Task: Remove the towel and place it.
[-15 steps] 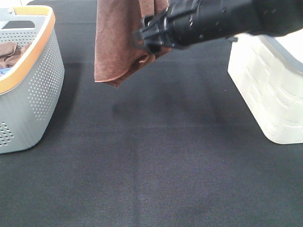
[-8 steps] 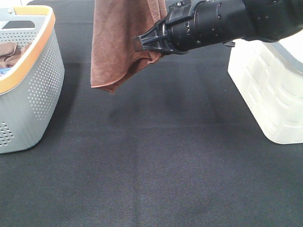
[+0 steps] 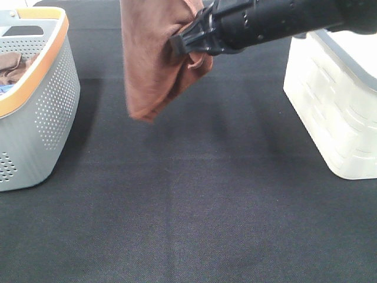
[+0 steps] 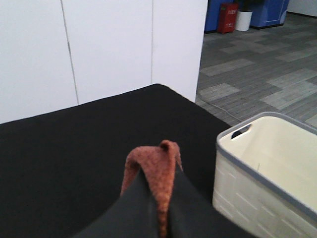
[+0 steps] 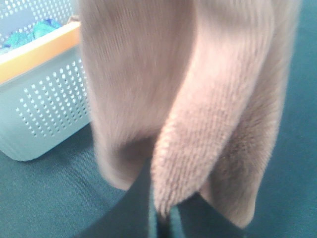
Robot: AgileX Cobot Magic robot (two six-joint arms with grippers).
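Note:
The reddish-brown towel (image 3: 153,59) hangs in the air over the back of the black table, its top out of the exterior view. Its white tag does not show. My left gripper (image 4: 161,223) is shut on a fold of the towel (image 4: 158,168) that sticks up between the fingers; it is out of the exterior view. My right gripper (image 3: 179,46) reaches in from the right to the towel's right edge. In the right wrist view the towel (image 5: 198,99) fills the middle of the frame and a fold of it sits between the gripper's (image 5: 163,220) closed fingers.
A grey perforated basket with an orange rim (image 3: 53,100) stands at the left, with another brown cloth (image 3: 12,65) inside; it also shows in the right wrist view (image 5: 49,99). A white basket (image 3: 330,100) stands at the right and shows in the left wrist view (image 4: 267,168). A black cloth covers the table (image 3: 188,206).
The hanging towel has swung a little to the right and now hangs narrower. The right arm has shifted slightly up with its gripper still at the towel's edge.

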